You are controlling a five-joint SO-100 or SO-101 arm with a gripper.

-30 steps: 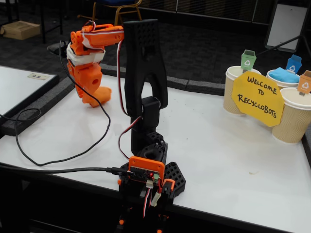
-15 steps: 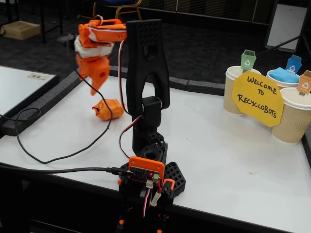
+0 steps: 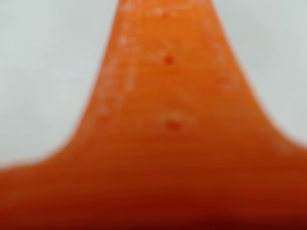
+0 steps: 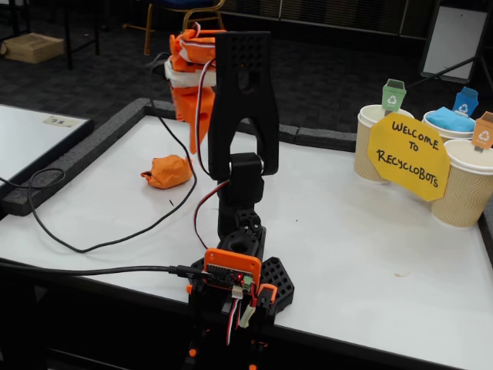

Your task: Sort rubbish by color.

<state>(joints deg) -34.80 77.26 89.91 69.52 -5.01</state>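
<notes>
- In the wrist view, a blurred orange plastic gripper finger (image 3: 168, 124) is filling most of the frame, too close to the lens for focus; pale table surface (image 3: 38, 72) is showing on either side of it. Nothing of the rubbish is appearing here, and I cannot tell from this view whether the fingers are parted or closed.
- In the fixed view, the black-and-orange robot arm (image 4: 243, 116) is standing tall from its base clamped at the table's near edge, with its orange gripper (image 4: 187, 116) held low behind the black upper link. Only one fingertip is showing, just left of the link, so the fingers' state is not readable, though nothing seems to be hanging from them.
- The crumpled orange paper wad (image 4: 168, 171) is lying on the white table (image 4: 347, 231), left of the arm and close to the gripper, with a black cable (image 4: 115, 239) curving just beside it. It appears ungrasped and is probably awaiting a pick.
- At the right, three ribbed paper cups (image 4: 467, 185) are grouped behind a yellow "Welcome to Recyclobots" sign (image 4: 408, 156), each carrying a small coloured bin tag, likely so each colour has its own destination. A light blue paper wad (image 4: 449, 119) is already sitting in the rear cup under the blue tag.
- No green wad is visible.
- The room behind is looking dim, with dark carpet and a chair's legs at the top.
</notes>
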